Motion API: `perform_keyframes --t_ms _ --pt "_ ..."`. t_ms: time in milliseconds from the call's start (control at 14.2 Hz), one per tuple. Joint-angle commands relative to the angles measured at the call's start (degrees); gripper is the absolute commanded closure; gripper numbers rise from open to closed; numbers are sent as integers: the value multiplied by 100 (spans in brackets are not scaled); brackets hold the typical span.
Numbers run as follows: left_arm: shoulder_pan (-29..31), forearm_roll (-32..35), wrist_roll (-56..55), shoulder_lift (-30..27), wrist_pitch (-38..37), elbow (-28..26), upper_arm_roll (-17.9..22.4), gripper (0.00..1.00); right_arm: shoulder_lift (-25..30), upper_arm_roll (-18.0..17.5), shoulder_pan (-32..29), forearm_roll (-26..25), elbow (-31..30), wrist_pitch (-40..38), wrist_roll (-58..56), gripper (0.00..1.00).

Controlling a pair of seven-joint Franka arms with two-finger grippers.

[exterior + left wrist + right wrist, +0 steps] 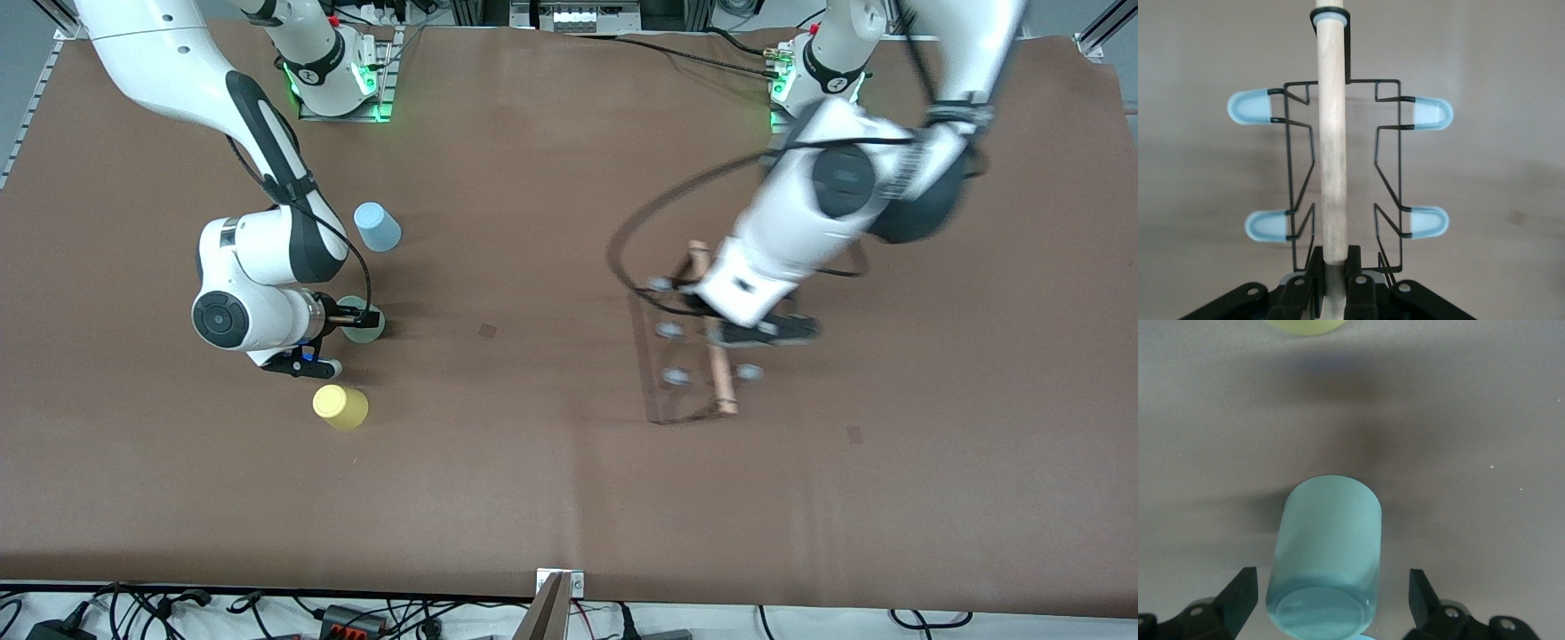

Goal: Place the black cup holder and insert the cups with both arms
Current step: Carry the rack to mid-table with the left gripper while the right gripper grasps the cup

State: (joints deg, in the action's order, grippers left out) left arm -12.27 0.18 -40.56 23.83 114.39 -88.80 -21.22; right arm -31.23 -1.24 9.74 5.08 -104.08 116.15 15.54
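Left tool (1335, 283) pinching the light wooden rod (1332, 140) of the black wire cup holder with blue-tipped pegs (689, 351), over the brown counter (533, 222) toward the left arm's end. Right tool (1331, 603) spread around a pale mint plastic cup (1327, 557) lying between the light blue cup (377, 227) and the nearer yellow cup (340, 406).

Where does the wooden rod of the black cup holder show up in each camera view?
Front view: wooden rod slants under the left gripper, toward the left arm's end.
Left wrist view: the rod runs up the middle, clamped between the fingers.
Right wrist view: not in it.
Shared landmark: the blue-tipped pegs.
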Motion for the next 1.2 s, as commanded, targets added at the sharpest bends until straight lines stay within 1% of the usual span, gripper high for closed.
perform_keyframes --t_ms 0,70,141,211,282,352,423,564,705,775,846,916,987,1057,1128 --pt "-651 -53 -496 954 -136 1222 56 97 -67 -17 -16 -51 63 4 89 3" --pt "-888 -35 -505 1157 -110 1451 83 97 -67 -17 -7 -51 72 -13 89 19" --pt "-1065 -26 -506 1351 55 1610 109 97 -67 -17 2 -51 89 -40 89 39" --pt "-1119 -26 -506 1466 301 1629 101 97 -67 -17 2 -51 107 -57 89 55" --pt "-1215 -26 -488 1571 616 1629 100 97 -59 -17 2 -42 142 -66 89 67" --pt "-1338 -18 -479 1659 828 1629 109 96 -59 -17 2 -42 247 -75 37 72" --pt "-1383 -18 -471 1712 978 1621 109 94 -59 -17 -15 -42 378 -188 10 73" --pt "-1400 -9 -435 1783 1102 1612 109 91 -50 -17 -33 -7 904 -775 19 73" --pt "-1453 96 -427 1827 1121 1621 127 79 -6 -8 -33 -7 1475 -1373 28 73" --pt "-1445 314 -435 1792 1103 1621 136 78 -6 -8 -33 10 1800 -1663 19 73" --pt "-1436 412 -470 1748 1068 1655 127 72 -6 -8 -33 37 2029 -1892 10 73" --pt "-1427 396 -505 1696 1050 1656 118 63 -6 -8 -33 46 2232 -2094 19 73" --pt "-1383 378 -506 1643 1033 1665 83 57 12 -8 -7 46 2356 -2253 28 73" --pt "-1366 282 -575 1564 989 1665 65 47 38 -17 2 54 2409 -2324 36 73" --pt "-1200 20 -663 1407 893 1665 100 44 73 -43 11 63 2418 -2334 71 73"
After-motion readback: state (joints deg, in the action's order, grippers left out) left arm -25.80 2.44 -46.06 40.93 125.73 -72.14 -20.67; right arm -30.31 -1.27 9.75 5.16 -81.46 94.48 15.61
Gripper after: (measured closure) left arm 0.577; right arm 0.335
